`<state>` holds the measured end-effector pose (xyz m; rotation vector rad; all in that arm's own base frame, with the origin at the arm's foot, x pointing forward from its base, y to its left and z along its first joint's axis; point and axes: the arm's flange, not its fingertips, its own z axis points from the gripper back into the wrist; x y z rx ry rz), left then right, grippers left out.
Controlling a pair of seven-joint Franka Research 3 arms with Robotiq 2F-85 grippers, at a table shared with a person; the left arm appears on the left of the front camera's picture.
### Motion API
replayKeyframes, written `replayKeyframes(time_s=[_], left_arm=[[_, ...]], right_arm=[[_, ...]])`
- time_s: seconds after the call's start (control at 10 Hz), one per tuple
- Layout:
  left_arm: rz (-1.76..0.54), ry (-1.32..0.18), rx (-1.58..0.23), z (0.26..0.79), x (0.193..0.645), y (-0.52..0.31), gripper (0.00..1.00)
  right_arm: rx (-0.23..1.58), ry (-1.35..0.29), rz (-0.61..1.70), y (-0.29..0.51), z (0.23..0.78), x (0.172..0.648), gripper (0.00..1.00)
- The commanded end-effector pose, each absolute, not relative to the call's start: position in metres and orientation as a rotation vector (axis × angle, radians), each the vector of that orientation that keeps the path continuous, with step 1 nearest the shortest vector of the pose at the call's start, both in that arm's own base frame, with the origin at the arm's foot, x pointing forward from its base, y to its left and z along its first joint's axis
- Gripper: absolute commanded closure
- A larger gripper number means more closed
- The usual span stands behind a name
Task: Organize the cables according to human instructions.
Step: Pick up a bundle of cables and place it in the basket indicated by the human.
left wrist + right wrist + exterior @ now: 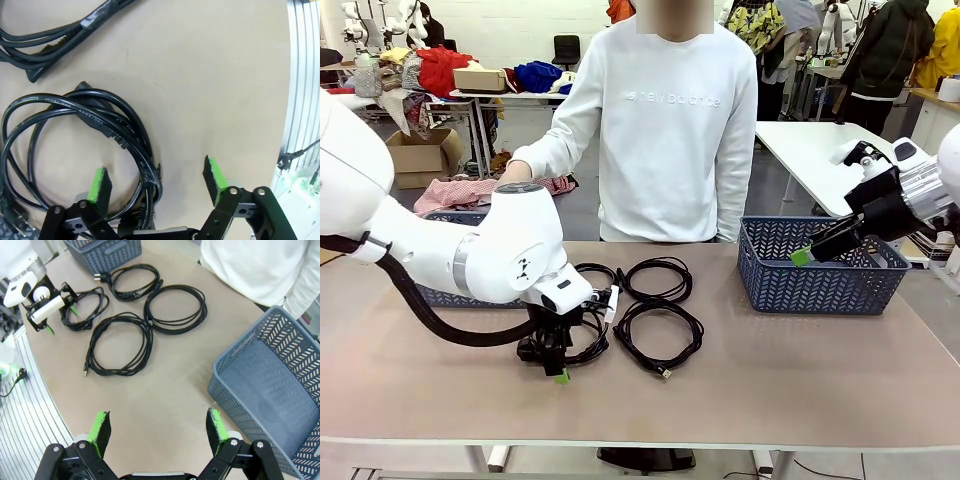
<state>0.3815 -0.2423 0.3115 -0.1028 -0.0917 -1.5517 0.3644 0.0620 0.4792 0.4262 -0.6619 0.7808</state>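
Note:
Four black cable coils lie mid-table in front of the person in a white sweatshirt (pixel 670 120). One coil (pixel 655 278) is far, one (pixel 658 335) near, and one (pixel 592 272) is partly behind my left arm. My left gripper (pixel 558 372) is open and down over the fourth coil (pixel 75 130), whose strands run between the green pads (pixel 100 182) beside the left pad. My right gripper (pixel 810 255) hangs open and empty above the table beside the right basket. In the right wrist view it (pixel 158 429) looks down on all the coils (pixel 120 345) and the left gripper (pixel 61 320).
A blue basket (pixel 820 290) stands at the right of the table, its inside bare (pixel 270 390). A second blue basket (pixel 440 297) sits far left, mostly behind my left arm. The person's hand (pixel 515 172) rests near it. The table's near edge (pixel 300 100) is close to the left gripper.

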Motion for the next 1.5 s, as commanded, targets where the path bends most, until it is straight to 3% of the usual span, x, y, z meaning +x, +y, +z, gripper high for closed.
replayKeyframes(time_s=[0.0, 0.1, 0.2, 0.3, 0.6, 0.7, 0.9, 1.4], left_arm=[[-1.546, -0.076, -0.076, 0.310, 0.385, -0.245, 0.19], [-1.545, -0.079, -0.076, 0.310, 0.385, -0.245, 0.33], [-1.543, -0.080, -0.077, 0.310, 0.385, -0.245, 0.38], [-1.542, -0.078, -0.080, 0.310, 0.385, -0.245, 0.52], [-1.542, -0.076, -0.089, 0.310, 0.385, -0.246, 0.77], [-1.545, -0.076, -0.092, 0.310, 0.384, -0.246, 0.90], [-1.555, -0.067, -0.093, 0.315, 0.382, -0.247, 1.00], [-1.536, -0.125, 0.036, 0.368, 0.364, -0.259, 1.00]], right_arm=[[0.442, -0.671, 0.791, 0.061, 0.478, 0.367, 0.00], [0.442, -0.671, 0.791, 0.061, 0.478, 0.367, 0.00], [0.442, -0.671, 0.791, 0.061, 0.478, 0.367, 0.00], [0.442, -0.671, 0.791, 0.061, 0.478, 0.367, 0.00], [0.442, -0.671, 0.791, 0.061, 0.478, 0.367, 0.00], [0.442, -0.671, 0.791, 0.061, 0.478, 0.367, 0.00], [0.442, -0.671, 0.791, 0.061, 0.478, 0.367, 0.00], [0.442, -0.671, 0.791, 0.061, 0.478, 0.367, 0.00]])
